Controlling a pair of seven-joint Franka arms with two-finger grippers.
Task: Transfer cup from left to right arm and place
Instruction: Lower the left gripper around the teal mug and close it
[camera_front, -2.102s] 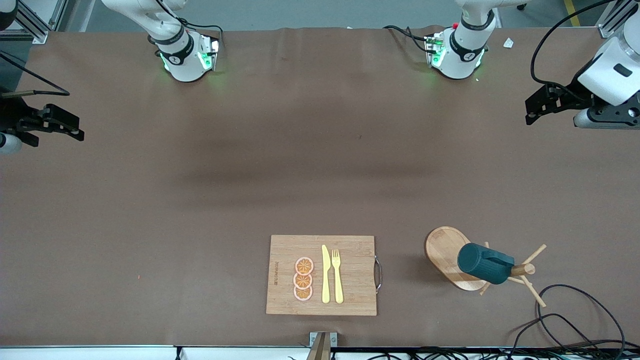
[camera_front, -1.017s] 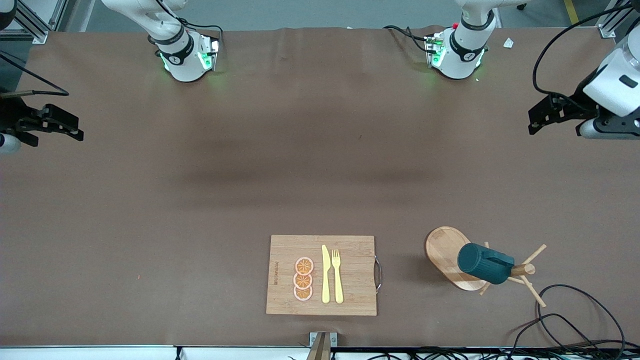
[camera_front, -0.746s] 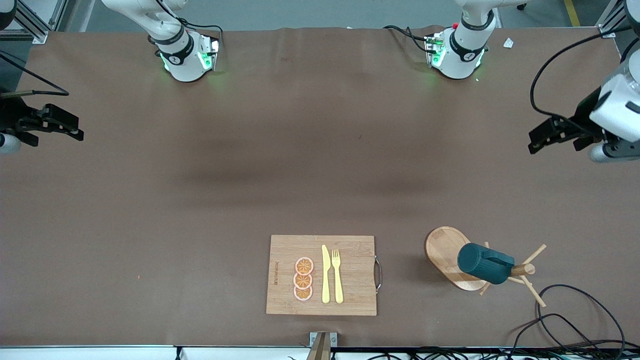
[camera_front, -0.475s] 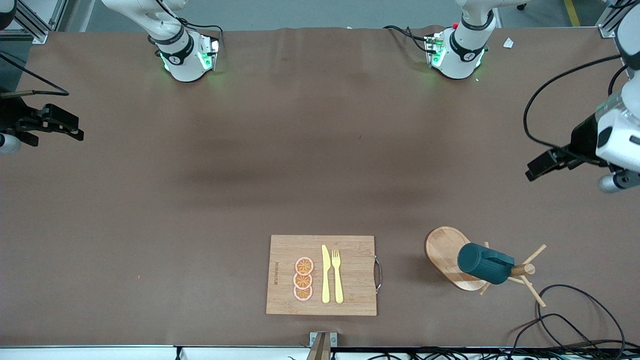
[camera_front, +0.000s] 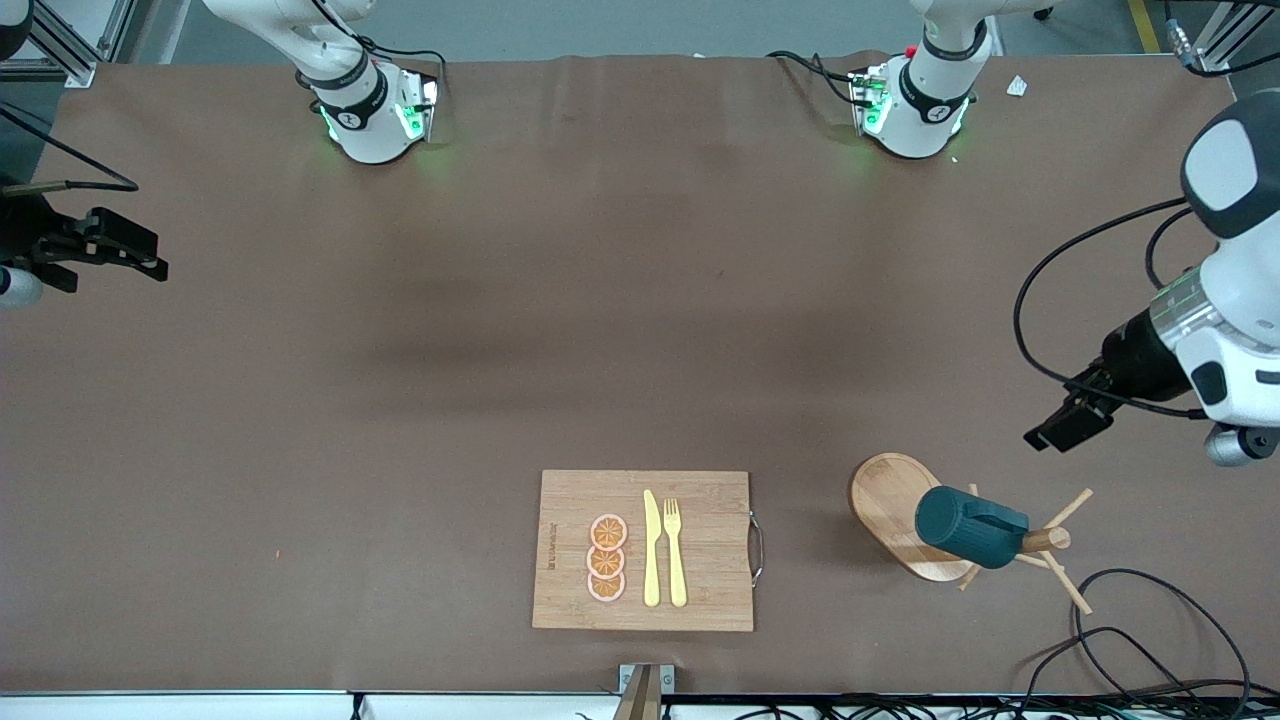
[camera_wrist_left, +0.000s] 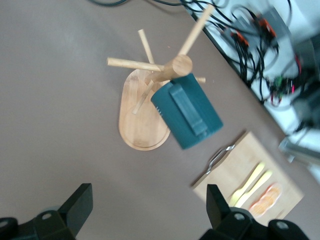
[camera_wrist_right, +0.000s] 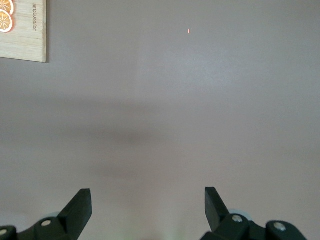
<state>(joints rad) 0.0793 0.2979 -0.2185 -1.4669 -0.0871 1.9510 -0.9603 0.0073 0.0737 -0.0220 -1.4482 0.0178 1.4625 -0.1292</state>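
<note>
One cup (camera_front: 968, 527), one mug tree (camera_front: 1045, 541), one cutting board (camera_front: 710, 500), three orange slices (camera_front: 607, 558), one knife (camera_front: 651, 548), one fork (camera_front: 675, 550).

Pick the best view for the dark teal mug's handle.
Left wrist view: the dark teal cylindrical mug hangs on the wooden peg rack, its handle facing the camera. The front view shows the mug smaller, handle strip visible on top. The right wrist view shows no mug.

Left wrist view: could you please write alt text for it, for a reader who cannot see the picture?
A dark teal cup hangs tilted on a peg of a wooden mug tree standing on a brown table. The left gripper is open, holding nothing, with the cup ahead of it. A wooden cutting board with yellow cutlery and orange slices lies past the mug tree.
</note>
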